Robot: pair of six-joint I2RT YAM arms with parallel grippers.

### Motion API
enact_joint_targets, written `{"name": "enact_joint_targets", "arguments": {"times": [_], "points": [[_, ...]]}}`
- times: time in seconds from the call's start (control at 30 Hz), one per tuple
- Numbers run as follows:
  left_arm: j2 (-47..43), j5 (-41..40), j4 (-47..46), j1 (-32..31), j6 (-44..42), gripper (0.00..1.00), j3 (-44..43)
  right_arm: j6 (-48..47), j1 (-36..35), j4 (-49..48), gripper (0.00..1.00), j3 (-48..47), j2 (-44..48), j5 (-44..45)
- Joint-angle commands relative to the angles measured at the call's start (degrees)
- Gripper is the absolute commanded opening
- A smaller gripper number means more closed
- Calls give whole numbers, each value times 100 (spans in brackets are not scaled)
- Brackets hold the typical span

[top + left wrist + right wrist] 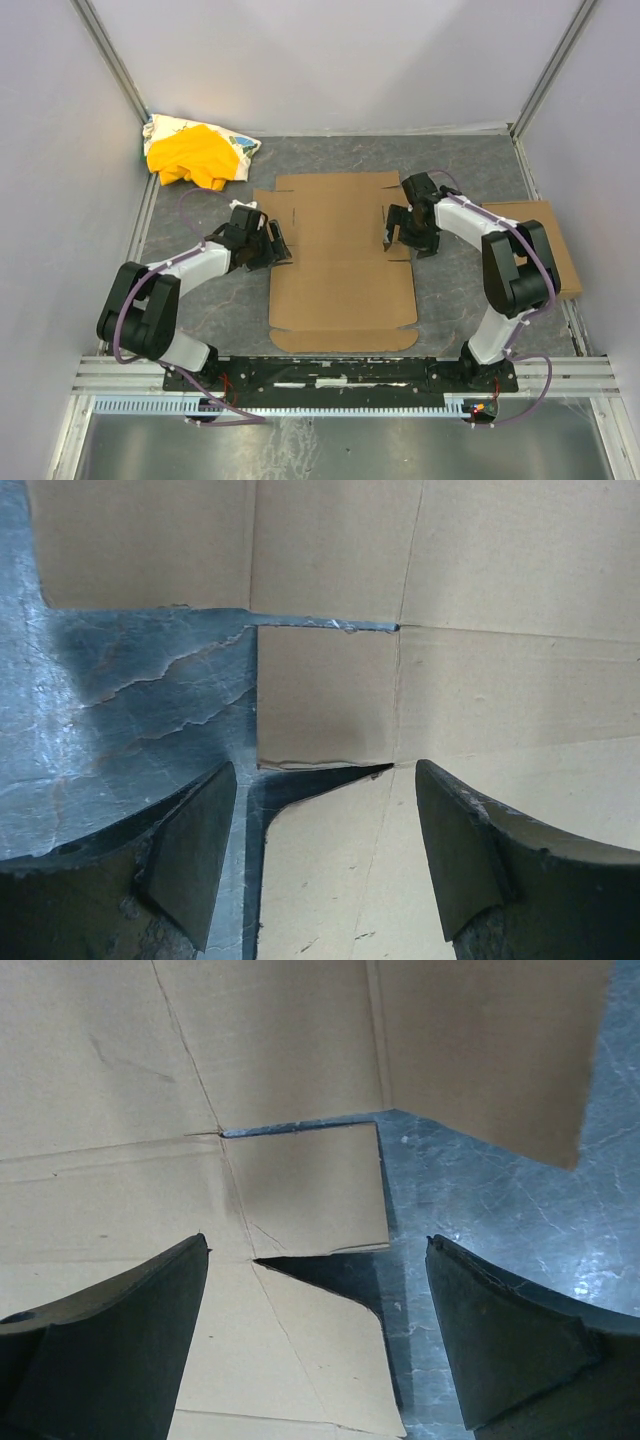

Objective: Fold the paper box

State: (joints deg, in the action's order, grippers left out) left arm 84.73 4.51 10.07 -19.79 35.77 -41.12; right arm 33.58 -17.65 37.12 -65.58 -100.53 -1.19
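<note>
Paper box (pixel 340 270) lies flat, unfolded, on the grey tabletop (pixel 450 170); left gripper (pixel 277 245) gapes at its left edge; right gripper (pixel 391 234) gapes at its right edge; both hold nothing.

1. Top view: even, diffuse overhead light; focus sharp throughout; no glare.
2. Shadows: soft and short, on the paper box (pixel 340 270) and table (pixel 330 155).
3. Left wrist view: pale sheen on table at left; left gripper's fingers (pixel 190 860) dark, slightly soft.
4. Right wrist view: dark shadow under a lifted box tab; right gripper's fingers (pixel 500 1340) underexposed.
</note>
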Motion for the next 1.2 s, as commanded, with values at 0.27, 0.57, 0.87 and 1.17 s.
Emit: {"name": "enact_joint_targets", "arguments": {"times": [0.27, 0.57, 0.87, 1.17], "points": [[379, -222, -242, -209, 202, 79, -18, 157, -218, -383, 97, -82, -323, -37], [561, -300, -206, -375, 189, 79, -27, 203, -287, -747, 95, 58, -226, -274], [382, -440, -46, -432, 142, 79, -86, 210, -350, -768, 94, 32, 218, -375], [398, -572, 153, -486, 26, 79, -173, 216, -471, -645, 93, -145, 470, -331]]}}
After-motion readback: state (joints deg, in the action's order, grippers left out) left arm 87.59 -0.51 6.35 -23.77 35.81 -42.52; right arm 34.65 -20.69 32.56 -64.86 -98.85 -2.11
